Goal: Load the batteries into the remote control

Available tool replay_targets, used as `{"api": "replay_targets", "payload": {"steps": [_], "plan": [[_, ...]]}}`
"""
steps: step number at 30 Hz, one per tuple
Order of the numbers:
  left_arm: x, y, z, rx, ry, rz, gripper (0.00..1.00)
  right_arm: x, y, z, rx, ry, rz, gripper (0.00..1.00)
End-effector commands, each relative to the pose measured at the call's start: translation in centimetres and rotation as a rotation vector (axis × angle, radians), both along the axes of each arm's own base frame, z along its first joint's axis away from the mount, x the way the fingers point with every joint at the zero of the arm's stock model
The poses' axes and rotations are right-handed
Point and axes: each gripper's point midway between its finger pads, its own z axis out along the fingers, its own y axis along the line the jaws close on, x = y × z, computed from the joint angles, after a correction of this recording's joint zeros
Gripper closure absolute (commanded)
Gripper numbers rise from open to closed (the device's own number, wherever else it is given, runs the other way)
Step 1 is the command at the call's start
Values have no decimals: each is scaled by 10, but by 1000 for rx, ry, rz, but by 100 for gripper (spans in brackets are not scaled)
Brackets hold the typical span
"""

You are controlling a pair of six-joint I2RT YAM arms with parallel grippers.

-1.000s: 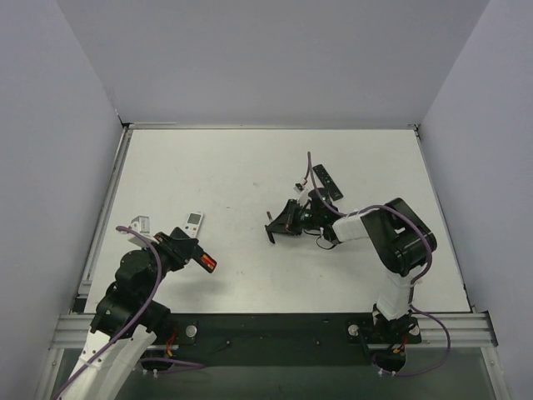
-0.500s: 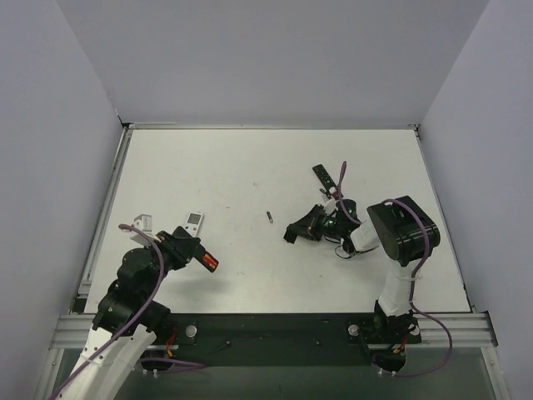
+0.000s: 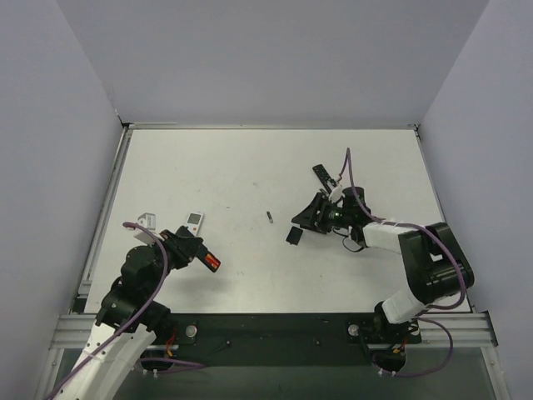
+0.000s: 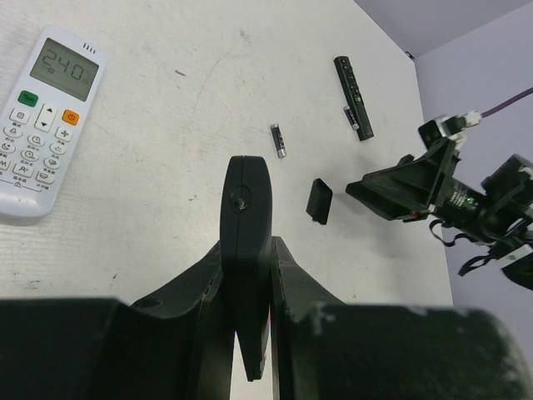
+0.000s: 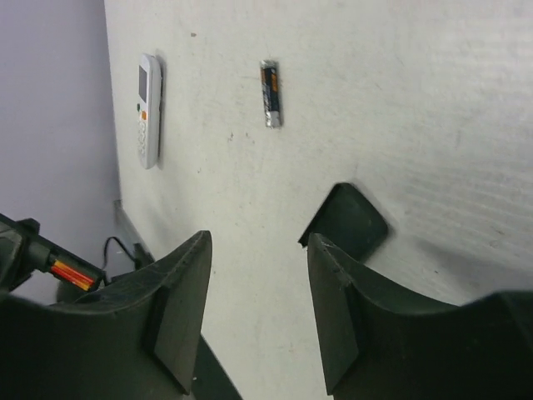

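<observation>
The left jaws clench a black remote with red batteries in it, so the open, empty right jaws should reach the dark battery (image 3: 269, 217) at nine o'clock and pinch its middle.

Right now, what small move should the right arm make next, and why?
Probably ease the right gripper forward over the dark battery and lower onto it: its jaws stand open and empty, the black cover lies flat beside them, and that battery lies loose ahead.

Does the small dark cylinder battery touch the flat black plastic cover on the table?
No, the small dark cylinder battery lies apart from the flat black plastic cover, with bare white table between them.
</observation>
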Motion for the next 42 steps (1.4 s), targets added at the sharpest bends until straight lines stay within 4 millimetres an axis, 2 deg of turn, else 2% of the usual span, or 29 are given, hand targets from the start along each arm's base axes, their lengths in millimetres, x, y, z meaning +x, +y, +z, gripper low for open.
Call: {"api": "replay_targets", "payload": {"steps": [1,2,3,5,6,7,10,12,14,17,18,19,24,37,42], "plan": [[6,-7,23,-49,-72,-18,100,-7,-26,-1,-395,-82,107,53],[6,-7,22,-47,-71,-20,100,-3,-23,9,-449,-110,124,52],[6,-8,22,-47,-70,-21,100,-9,-39,0,-569,-69,127,48],[6,-8,22,-46,-72,-27,100,-11,-43,1,-643,-39,143,41],[6,-9,20,-44,-68,-28,100,-11,-42,5,-694,-25,160,33],[7,-10,20,-44,-66,-31,100,-12,-42,5,-730,-27,183,30],[7,-12,18,-41,-64,-46,100,-10,-37,7,-807,-8,260,26],[6,-14,17,-43,-61,-59,100,-15,-37,-2,-829,43,331,27],[5,-19,16,-50,-55,-85,100,-8,-34,3,-842,4,390,29],[3,-25,12,-61,-41,-113,100,2,-32,3,-880,-39,476,37],[4,-26,10,-62,-34,-118,100,3,-34,-1,-898,-31,501,44],[4,-28,11,-68,-38,-125,100,9,-32,3,-906,-52,508,47],[5,-40,7,-88,-20,-182,100,17,-29,-6,-943,-83,640,59],[7,-63,-4,-167,55,-266,100,17,-15,-34,-1015,-158,854,67],[7,-65,-7,-182,78,-268,100,20,-14,-44,-1050,-174,875,76]]}}
